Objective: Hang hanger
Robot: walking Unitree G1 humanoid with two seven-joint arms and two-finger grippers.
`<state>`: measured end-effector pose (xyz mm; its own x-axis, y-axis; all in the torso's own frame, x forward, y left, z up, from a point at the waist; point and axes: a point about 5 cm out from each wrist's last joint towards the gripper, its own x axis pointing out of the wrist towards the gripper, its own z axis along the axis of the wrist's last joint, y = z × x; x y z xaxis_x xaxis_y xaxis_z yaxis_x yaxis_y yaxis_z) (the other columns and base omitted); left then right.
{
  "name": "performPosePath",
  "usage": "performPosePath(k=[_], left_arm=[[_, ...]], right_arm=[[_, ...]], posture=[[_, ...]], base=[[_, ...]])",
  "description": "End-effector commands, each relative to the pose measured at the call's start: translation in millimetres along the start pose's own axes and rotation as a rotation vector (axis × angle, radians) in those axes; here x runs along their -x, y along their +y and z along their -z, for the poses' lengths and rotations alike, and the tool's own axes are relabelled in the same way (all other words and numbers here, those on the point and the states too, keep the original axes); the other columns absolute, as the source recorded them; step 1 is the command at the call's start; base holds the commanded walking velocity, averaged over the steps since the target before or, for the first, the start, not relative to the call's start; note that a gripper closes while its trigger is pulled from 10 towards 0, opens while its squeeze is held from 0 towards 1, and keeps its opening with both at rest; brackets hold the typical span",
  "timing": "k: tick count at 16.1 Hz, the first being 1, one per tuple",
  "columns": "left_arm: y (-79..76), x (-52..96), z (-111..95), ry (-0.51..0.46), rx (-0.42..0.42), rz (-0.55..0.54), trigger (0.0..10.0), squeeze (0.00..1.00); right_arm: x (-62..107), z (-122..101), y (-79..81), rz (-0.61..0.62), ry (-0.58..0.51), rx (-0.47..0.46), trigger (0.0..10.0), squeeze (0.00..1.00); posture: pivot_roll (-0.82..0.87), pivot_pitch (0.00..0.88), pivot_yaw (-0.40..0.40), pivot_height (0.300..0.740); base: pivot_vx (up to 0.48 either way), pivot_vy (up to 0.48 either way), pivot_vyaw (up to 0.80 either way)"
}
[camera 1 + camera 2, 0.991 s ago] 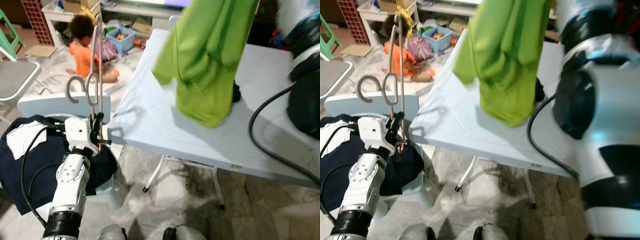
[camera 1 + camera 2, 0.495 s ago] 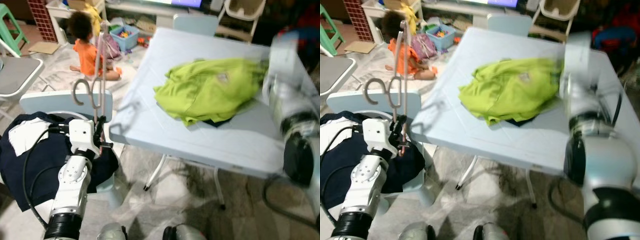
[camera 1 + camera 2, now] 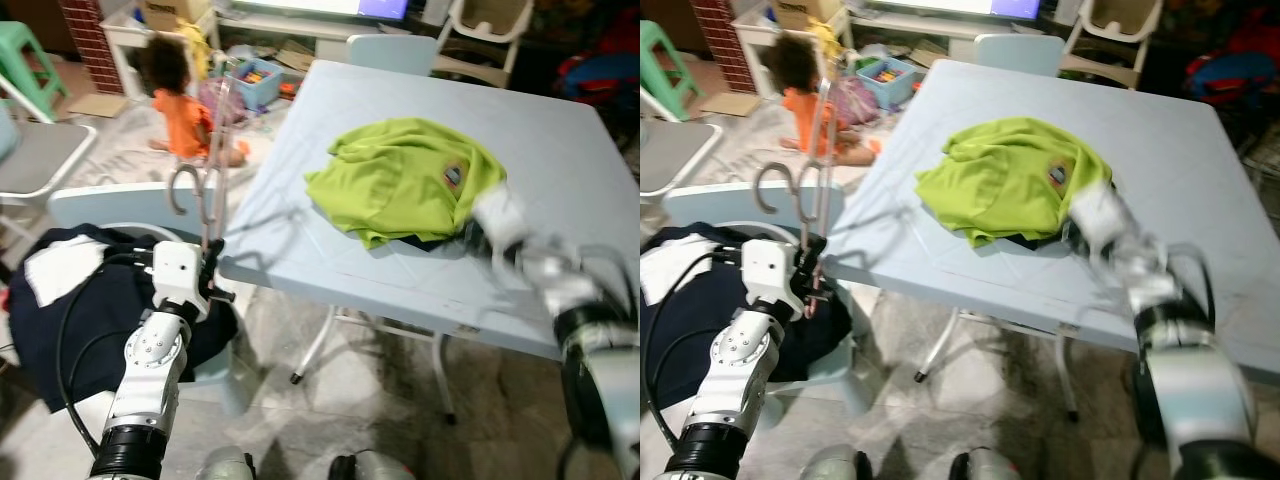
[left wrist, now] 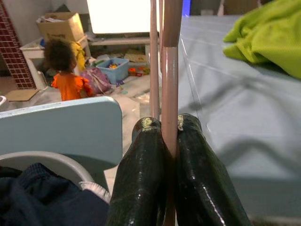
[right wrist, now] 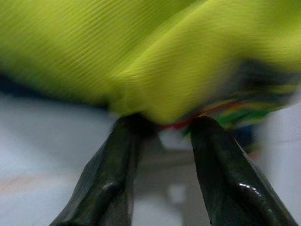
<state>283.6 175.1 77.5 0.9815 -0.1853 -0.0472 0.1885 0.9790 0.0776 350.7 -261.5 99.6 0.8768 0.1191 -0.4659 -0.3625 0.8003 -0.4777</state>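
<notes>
The left gripper is clamped on the pink hanger, fingers pinching its thin bars w/ no gap; the hanger stands upright above the wrist, its grey hook curled at about chair-back height, just beside the table's near-left corner. The right gripper sits at the near edge of the green shirt, fingers parted, w/ cloth at the tips but nothing clearly pinched between them; the arm is motion-blurred in the head views.

Largest to smallest:

The pale blue table takes up most of the scene, on white folding legs over a marbled floor.

The green shirt lies crumpled near the table's middle, on top of a dark garment that peeks out at its near edge. A small patch shows on the shirt's front.

A light blue chair stands left of the table, close to its corner. A navy garment w/ a white patch is heaped over its seat, right by the left arm.

A second pale chair is at the table's far side.

A person in an orange top sits on the floor beyond the hanger, near a blue toy bin.

A green stool is at the far left corner.
</notes>
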Motion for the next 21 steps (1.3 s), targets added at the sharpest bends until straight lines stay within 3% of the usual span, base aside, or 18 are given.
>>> performPosePath(k=[1,3,4,6,7,9,11,12,13,15,17,18,19,20,21], left_arm=[[-6.1,-4.1,-2.3,0.005,-0.016,0.048,10.0,0.00],[-6.1,-4.7,-2.9,0.004,-0.017,0.057,10.0,0.00],[-4.4,-6.2,-3.6,0.008,-0.020,0.065,10.0,0.00],[-3.0,-7.3,-4.3,0.011,-0.024,0.071,10.0,0.00],[-1.4,-7.1,-5.2,0.014,-0.028,0.075,10.0,0.00],[-0.8,-6.4,-4.6,0.019,-0.030,0.074,10.0,0.00],[0.6,-2.5,-1.8,0.032,-0.011,0.055,10.0,0.00],[-1.1,3.2,2.9,0.051,0.007,0.055,10.0,0.00],[-1.7,4.1,3.7,0.054,0.008,0.059,10.0,0.00],[-3.3,10.9,6.3,0.063,0.005,0.069,10.0,0.00],[-3.0,13.1,7.1,0.067,0.007,0.068,10.0,0.00],[-3.8,15.6,8.0,0.071,0.012,0.066,10.0,0.00],[-4.6,16.7,8.2,0.073,0.014,0.065,10.0,0.00],[-6.5,18.5,7.9,0.073,0.016,0.065,10.0,0.00],[-7.7,20.5,7.9,0.074,0.020,0.063,10.0,0.00]], right_arm=[[3.6,2.1,-2.0,-0.057,0.007,0.055,10.0,1.00],[7.6,11.1,2.3,-0.128,0.022,0.071,10.0,1.00],[14.5,16.0,0.8,-0.198,0.025,0.140,10.0,1.00],[19.7,13.9,-0.8,-0.264,0.004,0.162,10.0,1.00],[30.4,0.3,1.5,-0.408,-0.105,0.105,10.0,1.00],[38.4,-6.7,8.9,-0.508,-0.174,0.065,10.0,1.00],[50.3,-26.7,32.0,-0.681,-0.326,-0.092,10.0,1.00],[56.7,-39.0,51.9,-0.784,-0.409,-0.175,10.0,1.00],[57.7,-40.4,54.6,-0.797,-0.418,-0.185,10.0,1.00],[50.9,-52.1,81.8,-0.836,-0.466,-0.274,10.0,1.00],[44.9,-64.7,94.3,-0.818,-0.499,-0.326,10.0,1.00],[34.1,-80.7,113.8,-0.793,-0.513,-0.340,10.0,1.00],[27.9,-87.0,120.8,-0.757,-0.509,-0.330,10.0,1.00],[9.3,-95.6,126.5,-0.632,-0.458,-0.338,10.0,1.00],[-8.4,-101.5,119.2,-0.447,-0.396,-0.361,10.0,1.00]], posture=[[0.00,0.000,-0.030,0.740],[0.00,0.000,-0.017,0.740],[-0.01,0.000,0.004,0.740],[-0.01,0.000,0.016,0.740],[-0.01,0.000,0.020,0.740],[-0.01,0.000,0.021,0.740],[0.00,0.000,0.032,0.740],[0.00,0.004,0.030,0.740],[0.00,0.004,0.030,0.740],[0.02,0.025,0.020,0.740],[0.02,0.036,0.012,0.740],[0.03,0.047,0.002,0.740],[0.03,0.050,0.000,0.740],[0.04,0.056,-0.006,0.740],[0.04,0.069,-0.012,0.740]], base=[[0.000,0.000,0.00],[0.000,0.000,0.00],[0.000,0.000,0.00],[0.000,0.000,0.00],[0.000,0.000,0.00],[0.000,0.000,0.00],[0.000,0.000,0.00],[0.000,0.000,0.00],[0.000,0.000,0.00],[0.000,0.000,0.00],[0.000,0.000,0.00],[0.000,0.000,0.00],[0.000,0.000,0.00],[0.000,0.000,0.00],[0.000,0.000,0.00]])
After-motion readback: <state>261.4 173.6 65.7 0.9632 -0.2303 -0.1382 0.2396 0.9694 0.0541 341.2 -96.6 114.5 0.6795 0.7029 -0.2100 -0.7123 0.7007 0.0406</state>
